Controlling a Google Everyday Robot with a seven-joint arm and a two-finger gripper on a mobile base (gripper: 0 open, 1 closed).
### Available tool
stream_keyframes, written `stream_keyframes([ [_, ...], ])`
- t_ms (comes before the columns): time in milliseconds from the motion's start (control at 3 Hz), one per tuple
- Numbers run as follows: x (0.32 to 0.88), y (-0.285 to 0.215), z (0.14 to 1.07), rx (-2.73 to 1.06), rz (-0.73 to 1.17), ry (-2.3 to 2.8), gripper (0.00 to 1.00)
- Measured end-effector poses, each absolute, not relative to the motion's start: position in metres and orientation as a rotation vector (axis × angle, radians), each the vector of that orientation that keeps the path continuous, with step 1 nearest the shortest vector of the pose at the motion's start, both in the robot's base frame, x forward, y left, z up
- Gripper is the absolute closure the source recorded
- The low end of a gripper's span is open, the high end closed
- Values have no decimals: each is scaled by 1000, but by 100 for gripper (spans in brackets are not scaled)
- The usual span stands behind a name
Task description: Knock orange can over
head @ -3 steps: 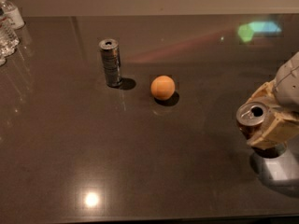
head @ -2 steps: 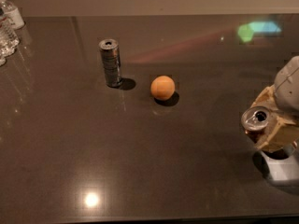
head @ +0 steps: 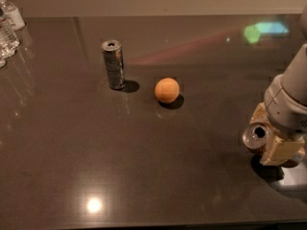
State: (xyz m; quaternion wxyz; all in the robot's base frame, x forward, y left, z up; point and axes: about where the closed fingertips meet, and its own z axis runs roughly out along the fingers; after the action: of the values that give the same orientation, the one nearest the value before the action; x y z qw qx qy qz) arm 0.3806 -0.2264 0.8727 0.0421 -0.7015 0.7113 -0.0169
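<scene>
Since the job is a tip and not a lift, I have my gripper [head: 274, 145] down low at the right side of the table [head: 144, 176], set close against the orange can [head: 254, 137]. The can is touching the gripper's beige parts, and its silver top and opening face up and a little to the left. That top looks canted to me, so I judge the can may be leaning, though my own wrist hides most of its body and I cannot be sure. The gripper is not clamped on the can but merely bearing against it.

To the left of the can lies a wide stretch of bare dark surface, and I judge that the best way for it to fall. The orange ball [head: 167, 90] and the slim silver can [head: 113, 63] stand well apart from it, up and to the left, with the ball just to the right of the silver can. The water bottles [head: 7, 28] are farther still, at the far left corner. The table's near edge is closer to the can than any of these, so a fall toward that side risks a roll off the front.
</scene>
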Motion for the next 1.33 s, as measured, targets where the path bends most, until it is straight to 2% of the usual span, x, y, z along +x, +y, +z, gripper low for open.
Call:
stream_keyframes([
  [1000,388,-210,851,-2257,-100,2128,9],
  [1333,390,-207,850,-2250,-87,2120,0],
])
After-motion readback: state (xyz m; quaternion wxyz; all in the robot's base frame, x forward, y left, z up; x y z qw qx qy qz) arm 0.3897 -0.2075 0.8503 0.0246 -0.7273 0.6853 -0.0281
